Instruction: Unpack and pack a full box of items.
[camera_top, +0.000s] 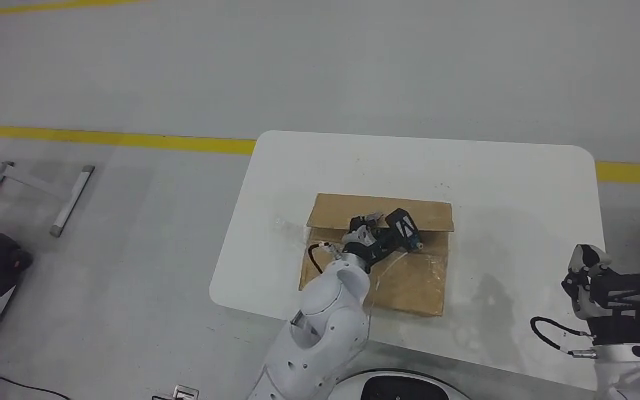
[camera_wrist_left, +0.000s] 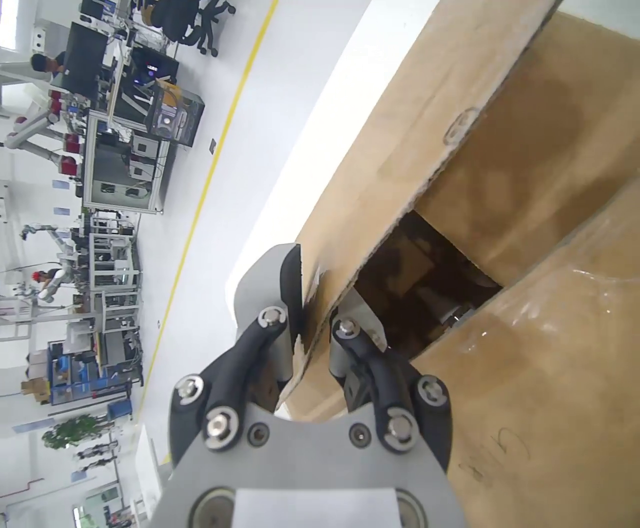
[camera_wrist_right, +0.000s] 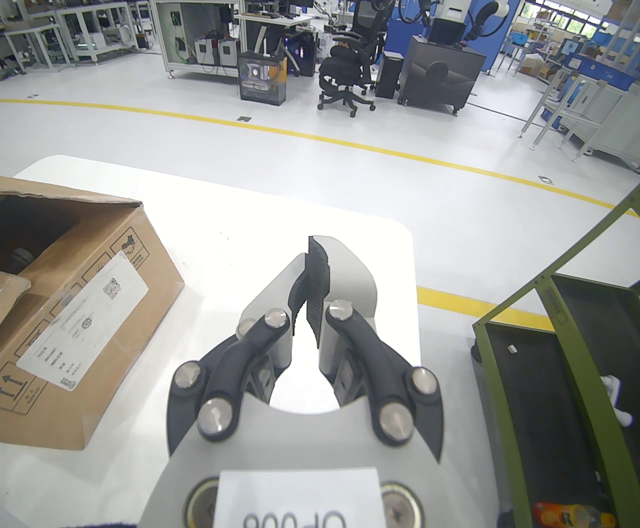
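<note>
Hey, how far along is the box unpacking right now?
Early stage. Done: one flap of the box is lifted, showing a dark gap. In hand: the left gripper is shut on that flap. Left: the taped flap lies down, nothing visibly taken out; the right gripper hangs shut over the table.

Read as a robotics lab in an open industrial hall, not a home or shop. Noted pale glossy floor (camera_top: 300, 60) marked with a yellow line (camera_top: 130, 138), aluminium-frame workbenches (camera_wrist_left: 125, 170) loaded with computers and electronics, and a black office chair (camera_wrist_right: 345, 70) parked among them. Further robot arms (camera_wrist_left: 25, 132) stood on rigs in the background (white, with red joints). Also logged an olive-green trolley (camera_wrist_right: 530, 390) and a potted plant (camera_wrist_left: 75, 432).
</note>
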